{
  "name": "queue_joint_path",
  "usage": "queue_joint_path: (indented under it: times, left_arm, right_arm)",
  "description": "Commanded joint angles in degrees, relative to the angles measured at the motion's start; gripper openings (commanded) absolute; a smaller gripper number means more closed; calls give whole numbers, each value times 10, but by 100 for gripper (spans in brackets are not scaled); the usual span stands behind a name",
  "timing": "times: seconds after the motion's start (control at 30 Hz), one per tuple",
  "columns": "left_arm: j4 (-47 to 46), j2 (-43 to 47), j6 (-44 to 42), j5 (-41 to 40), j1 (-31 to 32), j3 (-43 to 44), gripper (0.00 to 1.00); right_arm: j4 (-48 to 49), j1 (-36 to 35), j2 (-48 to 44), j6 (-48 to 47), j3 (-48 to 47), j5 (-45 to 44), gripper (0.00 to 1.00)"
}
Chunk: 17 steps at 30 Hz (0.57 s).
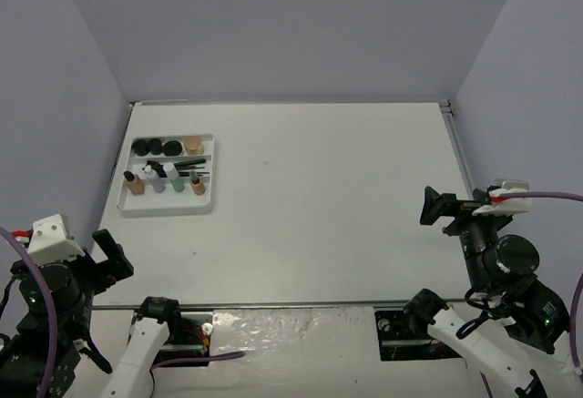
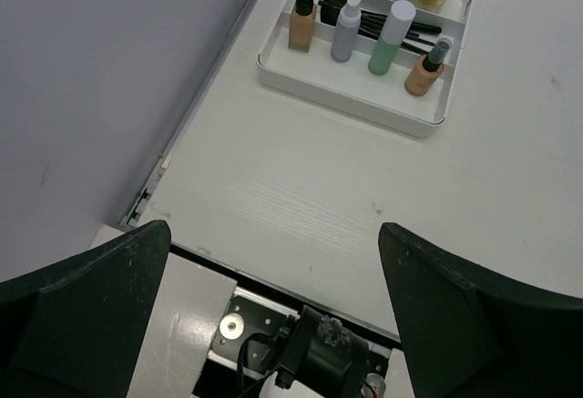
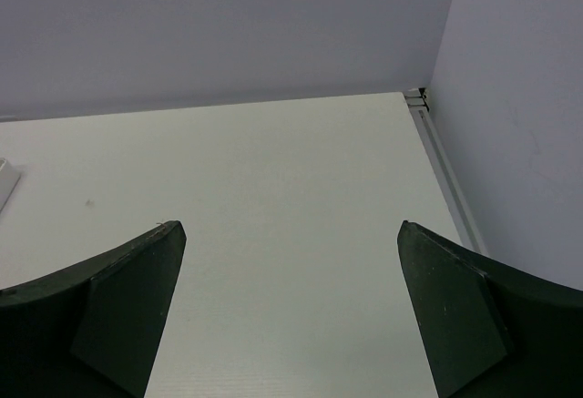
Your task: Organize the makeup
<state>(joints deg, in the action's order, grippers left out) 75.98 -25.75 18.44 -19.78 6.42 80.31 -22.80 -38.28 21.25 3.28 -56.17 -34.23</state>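
Note:
All the makeup sits in the white tray (image 1: 124,203) at the table's far left. Black round pots (image 1: 155,147) and a tan compact (image 1: 193,146) fill the back row. Thin black brushes (image 1: 189,171) lie in the middle. Small bottles (image 1: 135,183) stand in the front row, also shown in the left wrist view (image 2: 346,29). My left gripper (image 1: 111,256) is open and empty near the table's front left edge, well short of the tray (image 2: 351,102). My right gripper (image 1: 435,206) is open and empty at the right side, far from the tray.
Grey walls enclose the table on three sides. A metal rail (image 1: 458,152) runs along the right edge. The arm bases and a mounting plate (image 1: 291,330) lie along the near edge.

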Motion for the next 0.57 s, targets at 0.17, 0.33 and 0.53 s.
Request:
queue_joint_path:
  times: [0.17, 0.33, 0.53]
  left_arm:
    - [31, -5, 32, -18, 2, 5, 97]
    - [36, 1, 50, -15, 2, 4, 97]
    - [38, 2, 63, -13, 2, -13, 97]
  right_arm:
    - [14, 1, -1, -17, -28, 37, 100]
    - [14, 0, 2, -17, -34, 53, 100]
    - [14, -2, 12, -16, -39, 85, 100]
